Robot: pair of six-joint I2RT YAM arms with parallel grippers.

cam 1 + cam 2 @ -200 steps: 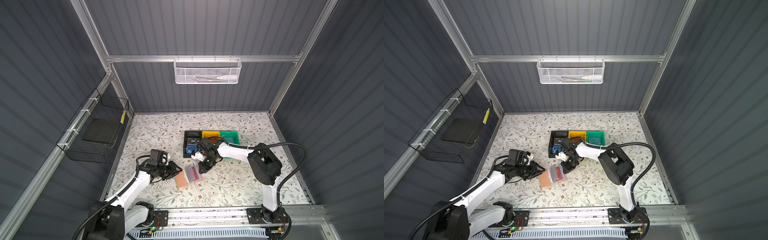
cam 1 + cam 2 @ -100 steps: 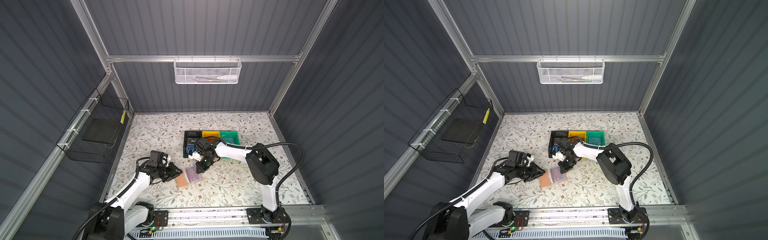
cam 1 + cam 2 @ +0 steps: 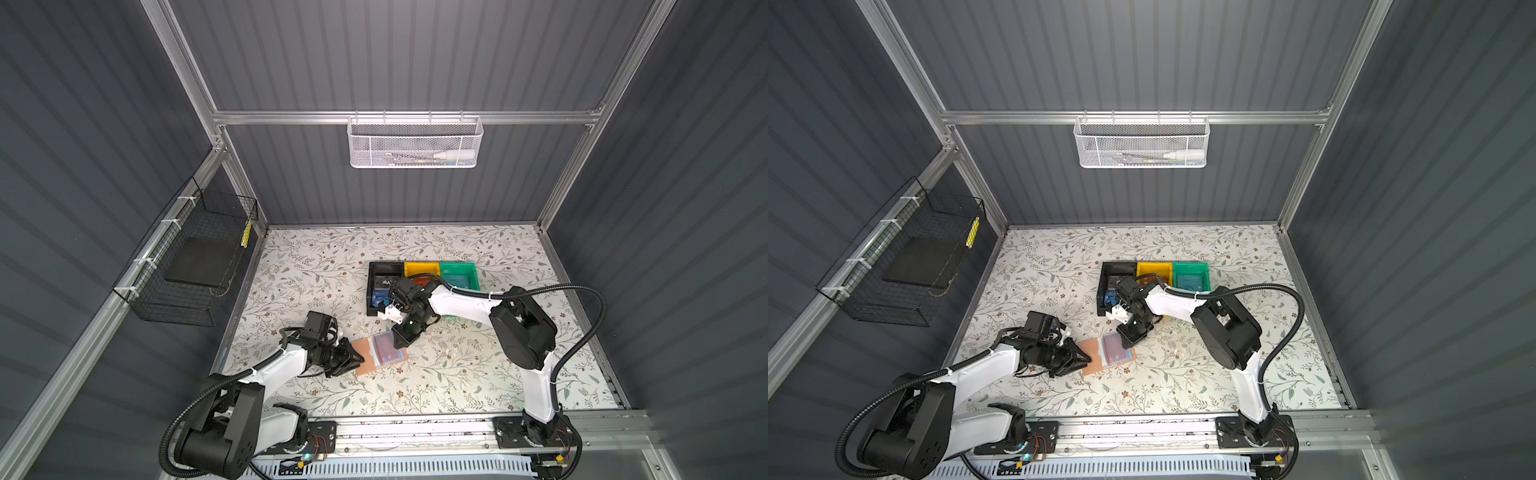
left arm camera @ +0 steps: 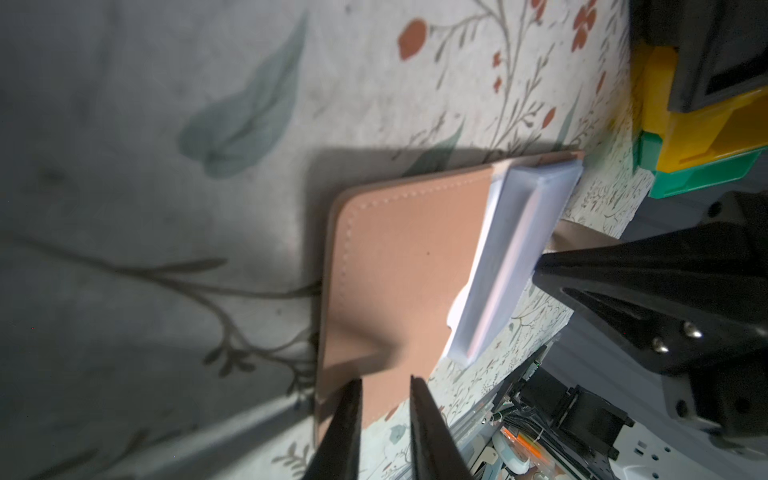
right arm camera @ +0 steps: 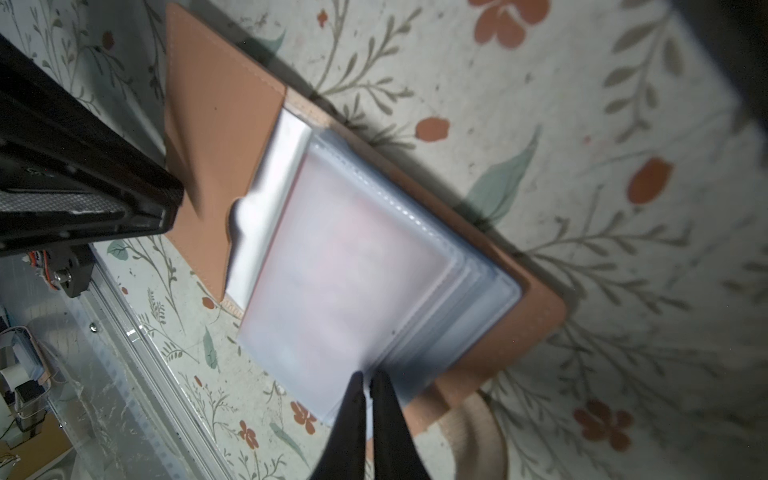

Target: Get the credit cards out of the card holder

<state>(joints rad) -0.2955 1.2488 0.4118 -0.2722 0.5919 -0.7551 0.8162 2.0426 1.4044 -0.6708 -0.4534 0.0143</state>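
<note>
Flanking open card holder (image 3: pixel 376 357), bins (image 3: pixel 422 272) behind

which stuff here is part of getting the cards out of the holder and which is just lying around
In the job:
- card holder, open on the table
- red card in its clear sleeves
- left gripper
- right gripper
- black bin with blue cards

Just there:
- white mesh basket
- black wire basket

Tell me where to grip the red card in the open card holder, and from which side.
Grip the red card by its edge nearest the bins, where the right gripper sits shut at the sleeve corner. The card holder lies flat and open, left gripper pinning its tan cover, so probably a flat pull toward the bins; the sleeve mouth is blurred.
</note>
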